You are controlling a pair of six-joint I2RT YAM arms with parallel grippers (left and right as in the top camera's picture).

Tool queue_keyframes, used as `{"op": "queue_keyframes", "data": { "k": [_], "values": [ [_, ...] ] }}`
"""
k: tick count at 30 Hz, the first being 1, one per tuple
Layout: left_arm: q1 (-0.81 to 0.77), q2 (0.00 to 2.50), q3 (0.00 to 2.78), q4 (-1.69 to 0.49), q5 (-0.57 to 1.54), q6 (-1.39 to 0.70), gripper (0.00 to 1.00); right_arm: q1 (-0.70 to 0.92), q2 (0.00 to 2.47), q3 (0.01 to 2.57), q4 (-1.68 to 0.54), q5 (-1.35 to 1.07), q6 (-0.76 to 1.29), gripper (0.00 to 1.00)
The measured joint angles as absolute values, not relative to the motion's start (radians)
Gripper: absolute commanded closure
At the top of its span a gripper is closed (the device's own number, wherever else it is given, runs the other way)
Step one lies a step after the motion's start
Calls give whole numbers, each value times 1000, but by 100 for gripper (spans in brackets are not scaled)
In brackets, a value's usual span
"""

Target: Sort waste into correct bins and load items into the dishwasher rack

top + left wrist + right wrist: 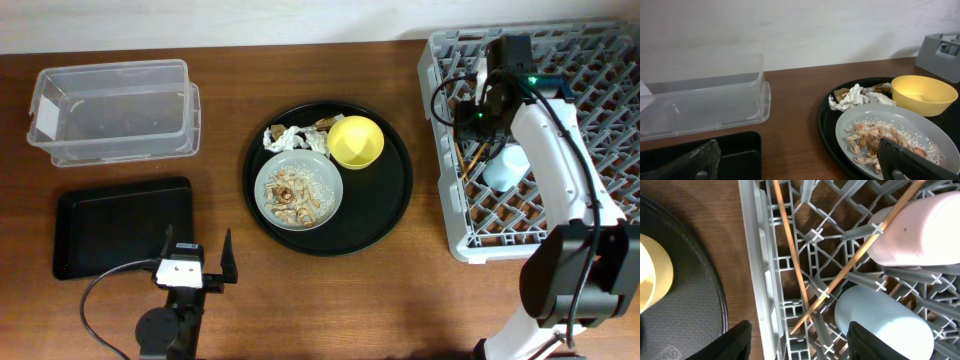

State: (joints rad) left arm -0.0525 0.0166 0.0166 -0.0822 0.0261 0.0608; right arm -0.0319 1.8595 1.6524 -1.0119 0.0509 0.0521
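From overhead, the clear box (pixel 110 112) sits far left with the flat black tray (pixel 120 228) just near of it. The left gripper (pixel 198 246) hovers at that tray's near right corner, fingers spread and empty. On the round black tray (pixel 390 205) at centre lie the plate (pixel 325 180) carrying food scraps (pixel 292 196), the tissue (pixel 293 138), the wrapper (pixel 322 125) and the yellow-green bowl (pixel 356 141). The right gripper (pixel 487 102) hangs over the far left of the dishwasher rack (pixel 600 90), above the chopsticks (pixel 470 156) and blue cup (pixel 503 168). In the left wrist view, the left gripper (pixel 797 150) is released, with the flat black tray (pixel 740 150) below, the clear box (pixel 705 105) beyond, and the plate (pixel 852 117), scraps (pixel 875 140), tissue (pixel 852 97), wrapper (pixel 842 93) and bowl (pixel 922 92) to the right. In the right wrist view, the right gripper (pixel 800 327) is open and holds nothing; the chopsticks (pixel 790 255) cross on the rack (pixel 757 280) lattice beside the pink cup (pixel 920 230) and blue cup (pixel 880 315).
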Motion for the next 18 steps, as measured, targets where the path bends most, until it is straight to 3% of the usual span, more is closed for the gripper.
{"op": "queue_keyframes", "data": {
  "k": [14,18],
  "values": [
    [-52,17,17,-82,26,61,1,-32,1710,1652,-1022,1,239,43],
    [-52,17,17,-82,26,61,1,-30,1687,1652,-1041,-115,260,66]
  ]
}}
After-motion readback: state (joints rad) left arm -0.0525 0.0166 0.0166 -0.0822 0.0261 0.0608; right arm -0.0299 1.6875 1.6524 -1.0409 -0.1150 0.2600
